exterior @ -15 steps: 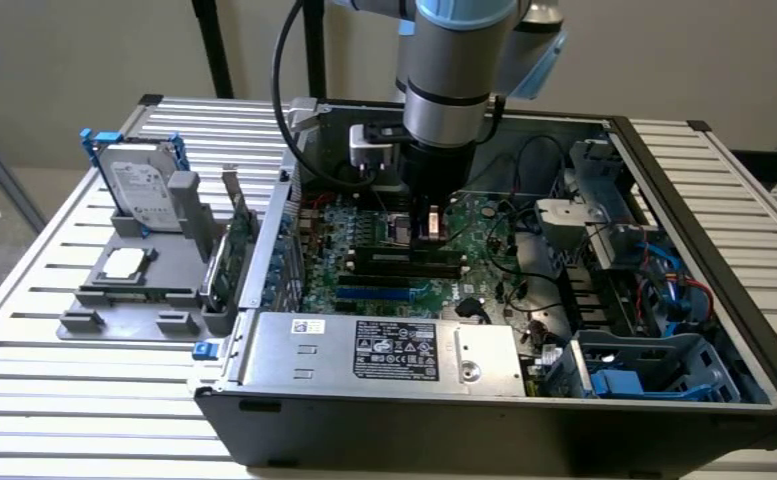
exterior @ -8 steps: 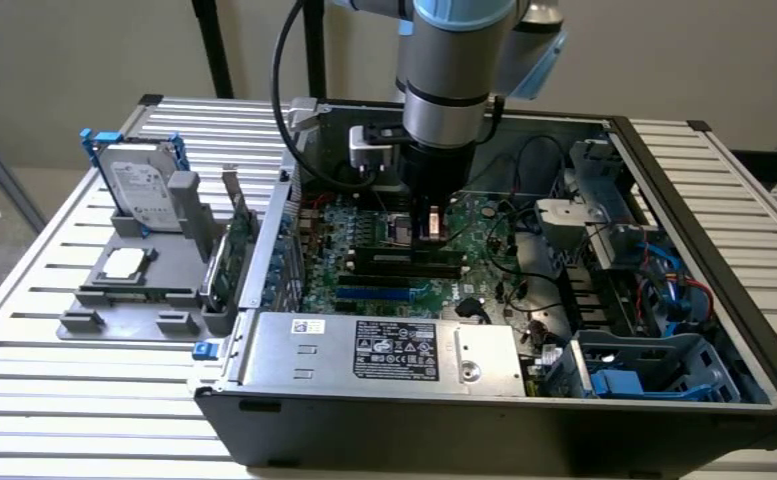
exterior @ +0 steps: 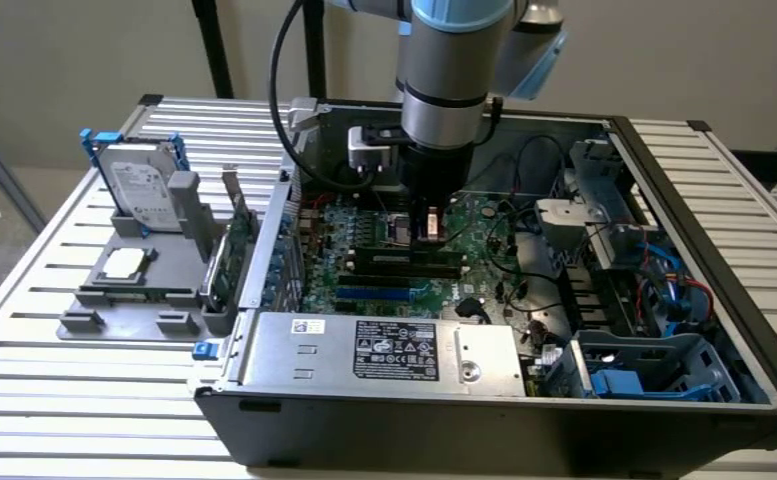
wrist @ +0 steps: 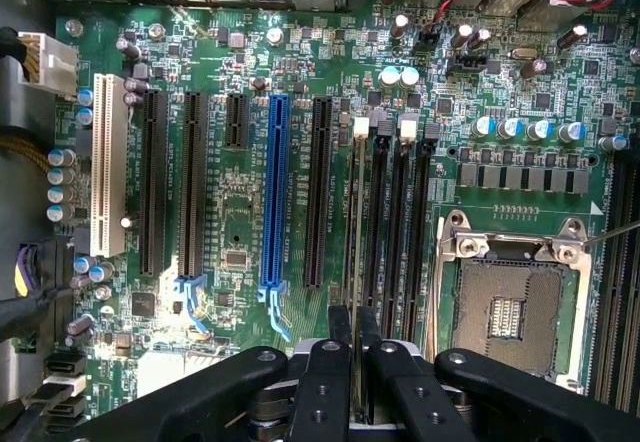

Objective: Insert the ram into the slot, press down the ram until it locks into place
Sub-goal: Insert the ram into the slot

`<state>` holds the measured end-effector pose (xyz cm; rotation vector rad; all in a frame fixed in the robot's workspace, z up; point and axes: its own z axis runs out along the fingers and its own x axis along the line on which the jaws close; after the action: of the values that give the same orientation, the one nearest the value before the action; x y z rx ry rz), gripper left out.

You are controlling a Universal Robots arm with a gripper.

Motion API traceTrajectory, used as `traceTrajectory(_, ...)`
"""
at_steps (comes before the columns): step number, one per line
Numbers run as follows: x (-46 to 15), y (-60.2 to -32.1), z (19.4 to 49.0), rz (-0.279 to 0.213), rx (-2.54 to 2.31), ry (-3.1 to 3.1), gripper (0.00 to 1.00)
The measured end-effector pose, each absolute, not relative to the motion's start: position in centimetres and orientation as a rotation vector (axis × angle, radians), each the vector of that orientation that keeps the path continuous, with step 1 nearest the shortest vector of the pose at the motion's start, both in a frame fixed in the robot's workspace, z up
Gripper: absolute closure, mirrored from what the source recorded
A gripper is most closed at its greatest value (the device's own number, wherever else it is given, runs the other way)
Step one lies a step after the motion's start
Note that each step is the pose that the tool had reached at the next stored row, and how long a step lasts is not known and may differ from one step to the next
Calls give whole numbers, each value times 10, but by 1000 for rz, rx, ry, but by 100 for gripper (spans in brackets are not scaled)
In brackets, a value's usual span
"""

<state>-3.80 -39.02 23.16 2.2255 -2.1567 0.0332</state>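
The gripper (wrist: pixel 355 387) is pinched narrow on the ram (wrist: pixel 356 247), which stands edge-on between its fingers (wrist: pixel 325 387). The ram runs along the slot (wrist: pixel 348 217), the outermost of the parallel black memory strips, on the side away from the socket (wrist: pixel 510 302) and towards the blue slot (wrist: pixel 275 192). Whether it is fully seated cannot be told. In the exterior view the gripper (exterior: pixel 426 228) is low over the board inside the case (exterior: pixel 495 420), with the drive (exterior: pixel 141 185) at ten o'clock from it and the power supply (exterior: pixel 388 350) at six o'clock.
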Motion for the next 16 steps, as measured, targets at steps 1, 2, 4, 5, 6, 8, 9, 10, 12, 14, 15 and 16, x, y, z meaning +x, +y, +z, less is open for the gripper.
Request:
traceTrajectory(1, -38, -390, 231, 34, 2225, -2157, 86)
traceTrajectory(2, -38, -390, 231, 35, 2225, -2157, 86)
traceTrajectory(4, -38, -390, 231, 37, 2225, -2159, 86)
traceTrajectory(5, -38, -390, 231, 39, 2225, -2160, 86)
traceTrajectory(6, -38, -390, 231, 40, 2224, -2162, 86)
traceTrajectory(8, -38, -390, 230, 43, 2223, -2166, 86)
traceTrajectory(9, -38, -390, 230, 45, 2222, -2169, 86)
traceTrajectory(10, -38, -390, 230, 46, 2220, -2172, 86)
traceTrajectory(12, -39, -390, 230, 49, 2215, -2179, 86)
traceTrajectory(14, -40, -390, 230, 51, 2212, -2183, 86)
traceTrajectory(15, -40, -390, 229, 52, 2211, -2185, 86)
traceTrajectory(16, -41, -390, 229, 53, 2211, -2187, 86)
